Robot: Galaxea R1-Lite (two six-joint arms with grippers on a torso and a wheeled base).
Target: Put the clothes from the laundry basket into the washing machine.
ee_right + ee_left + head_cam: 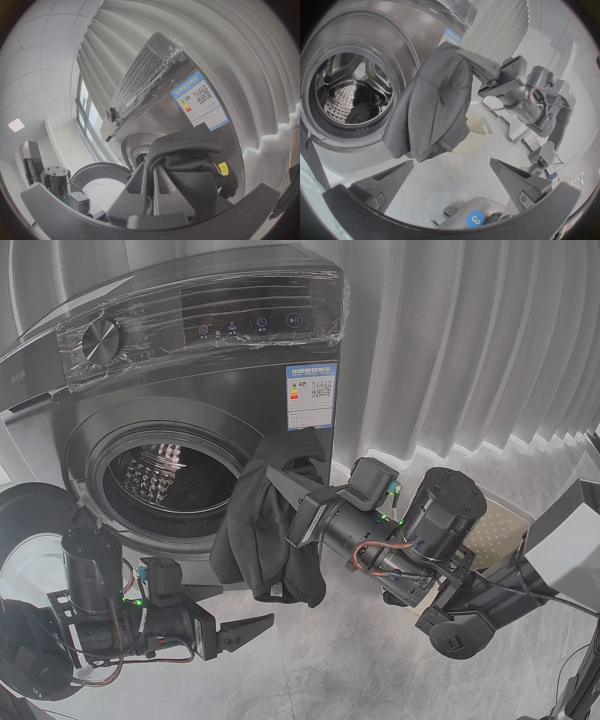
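My right hand [274, 472] is clamped on the dark garment [256, 540], which drapes below it beside the washing machine [187, 390] opening. My left hand [450, 165] gapes empty, lower.

The washing machine [187, 384] stands with its round door [25, 502] swung open to the left, the steel drum [156, 477] bare to view. The right gripper [275, 476] pinches a dark garment [262, 521], which hangs in folds just beside the right rim of the opening, clear of the floor [325, 665]. The left gripper [247, 602] sits low before the machine, fingers apart, holding nothing. A cream laundry basket [494, 534] shows behind the right arm, near the pale curtain [469, 334].
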